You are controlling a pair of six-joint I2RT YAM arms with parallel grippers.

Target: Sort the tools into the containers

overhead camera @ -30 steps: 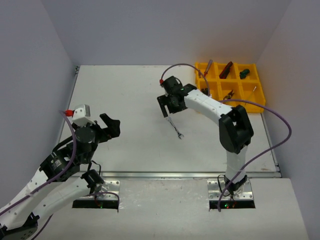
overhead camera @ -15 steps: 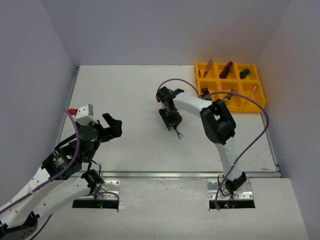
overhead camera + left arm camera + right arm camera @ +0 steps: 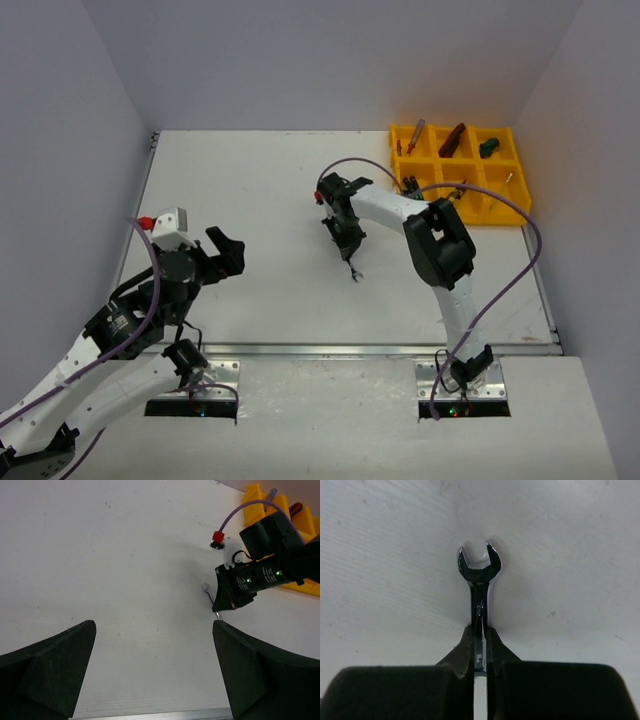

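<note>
Black jaws of my left gripper (image 3: 224, 251) stood wide apart and held nothing. It hovered over the near left part of the white table (image 3: 250, 180), well apart from every tool, and I judged it idle for this step.

Toward the middle of the table, my right gripper (image 3: 479, 639) was pinched narrow on the shank of a small silver open-end wrench (image 3: 479, 575). The forked head stuck out beyond the fingertips. It was bright, polished and thin, with a stamped mark on the shank that I could not read. Its shadow sat tight against it, so it looked to be resting on the surface. In the overhead view it lay well left of the tray, its free end pointing toward the near edge.

I took the step in hand to be the pick: grip made, lift not yet begun. The next move called for a straight lift, a carry right and far, and a release over one compartment. A slim, slick shank could pivot between the pads, so I would have raised it slowly and kept it level.

At the far right, the yellow tray (image 3: 522, 175) already held tools. Its far row held a screwdriver (image 3: 413, 135), a dark red-handled tool (image 3: 452, 140) and a green-handled tool (image 3: 488, 147). The near row held smaller pieces I could not name.
</note>
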